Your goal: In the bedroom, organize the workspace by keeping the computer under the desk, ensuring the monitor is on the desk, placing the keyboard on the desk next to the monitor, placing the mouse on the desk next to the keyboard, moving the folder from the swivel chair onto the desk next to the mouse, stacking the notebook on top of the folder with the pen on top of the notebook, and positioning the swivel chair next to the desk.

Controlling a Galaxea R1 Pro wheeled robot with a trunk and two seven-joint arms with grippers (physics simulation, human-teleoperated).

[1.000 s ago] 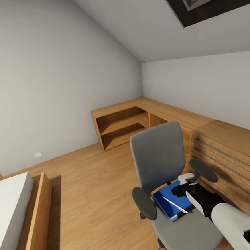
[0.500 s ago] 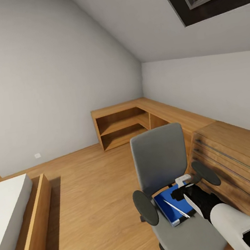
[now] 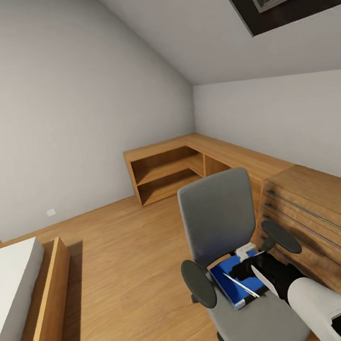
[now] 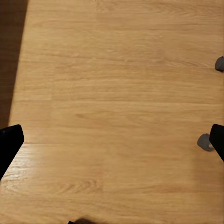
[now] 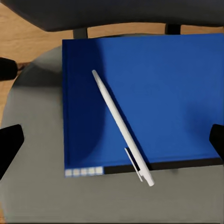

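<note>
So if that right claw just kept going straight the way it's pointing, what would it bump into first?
Most likely the pen, lying diagonally on the blue folder on the swivel chair seat. The right gripper is open, straddling both.

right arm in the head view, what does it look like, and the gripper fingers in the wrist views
The right arm has a white glossy shell near the camera, then a black segment toward the wrist, with a small white-grey block by the right gripper. In both wrist views the fingertips are plain matte black.
</note>
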